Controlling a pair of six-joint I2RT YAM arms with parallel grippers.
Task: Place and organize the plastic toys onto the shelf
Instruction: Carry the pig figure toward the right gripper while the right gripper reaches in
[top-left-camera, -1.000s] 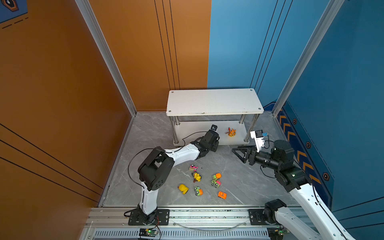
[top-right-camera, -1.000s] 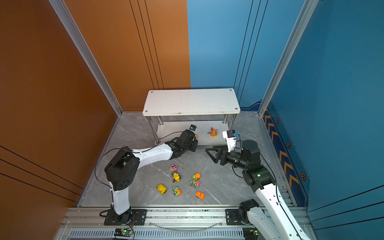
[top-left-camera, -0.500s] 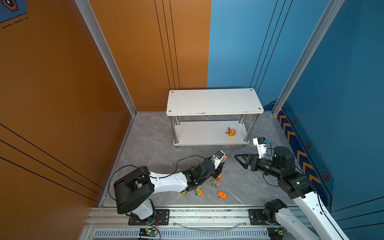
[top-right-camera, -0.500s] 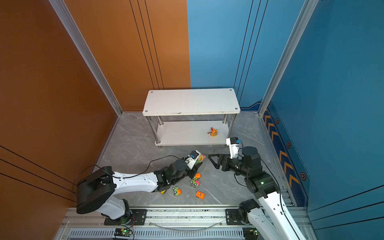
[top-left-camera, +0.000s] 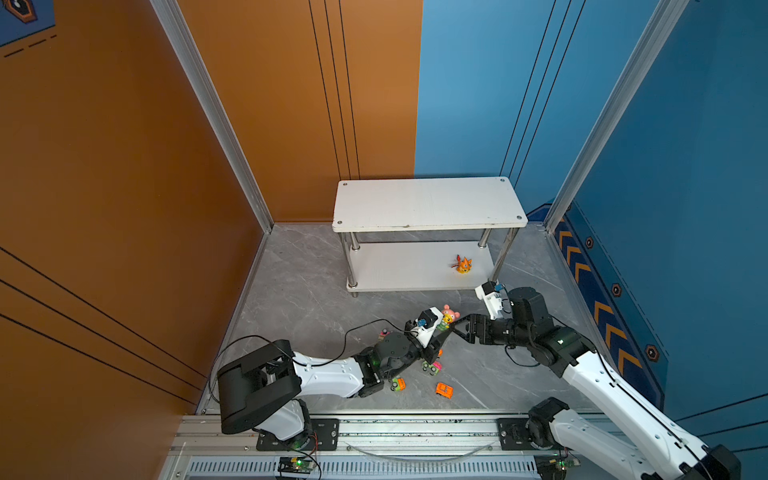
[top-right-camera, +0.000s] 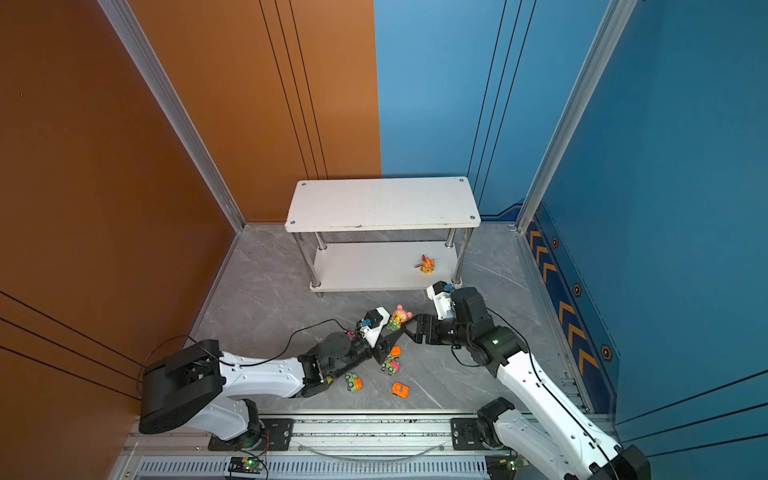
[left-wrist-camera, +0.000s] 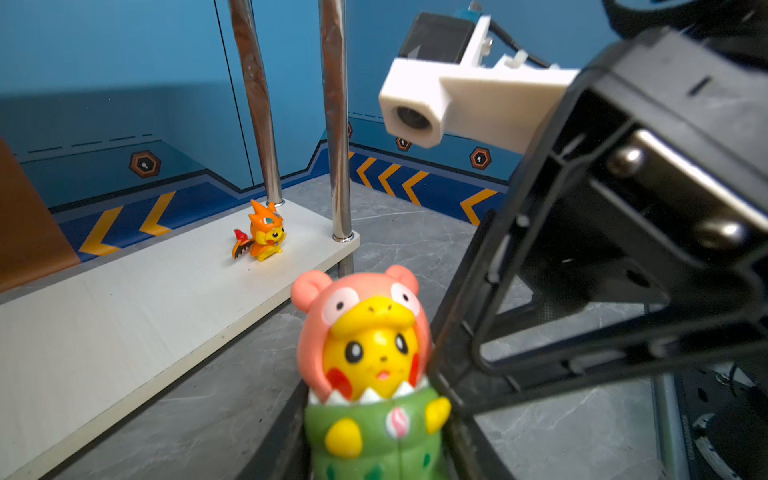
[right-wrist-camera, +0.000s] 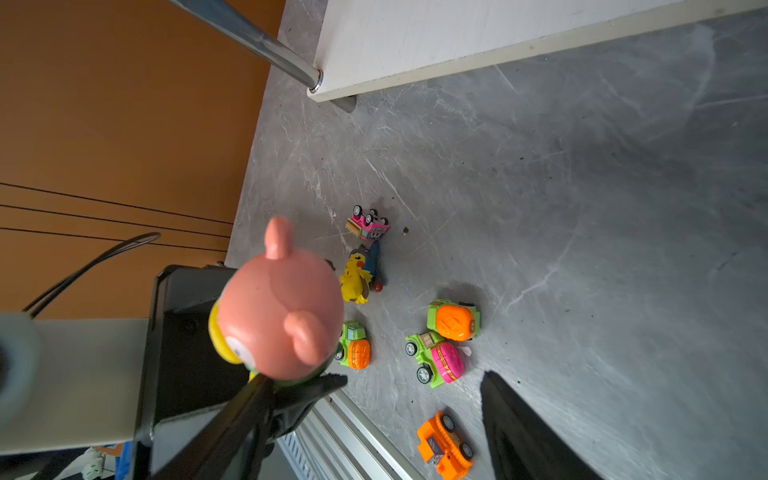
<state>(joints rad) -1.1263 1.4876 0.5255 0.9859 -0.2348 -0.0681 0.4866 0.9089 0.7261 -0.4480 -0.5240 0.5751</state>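
Note:
My left gripper (left-wrist-camera: 376, 453) is shut on the green body of a pink-hooded yellow figurine (left-wrist-camera: 370, 353), one of the plastic toys, and holds it upright above the floor (top-left-camera: 449, 316). Facing it, my right gripper (right-wrist-camera: 415, 376) is open, and one of its fingers (left-wrist-camera: 465, 332) rests against the figurine's side. The white two-tier shelf (top-left-camera: 428, 203) stands behind them in both top views. An orange figurine (top-left-camera: 463, 264) stands on its lower board (left-wrist-camera: 124, 316). Several toys lie on the floor: an upturned pink car (right-wrist-camera: 368, 224), a yellow figurine (right-wrist-camera: 355, 278), a green and pink car (right-wrist-camera: 436, 359) and an orange car (right-wrist-camera: 444, 442).
Two green cars with orange backs (right-wrist-camera: 454, 320) (right-wrist-camera: 353, 345) sit among the floor toys. The left arm's cable (top-left-camera: 365, 328) loops over the grey floor. Chrome shelf legs (left-wrist-camera: 336, 124) stand close behind the grippers. Orange and blue walls enclose the cell.
My left gripper has come back from the shelf's front to the toy pile and now holds the pink-hooded figurine up. My right gripper has moved left up to it.

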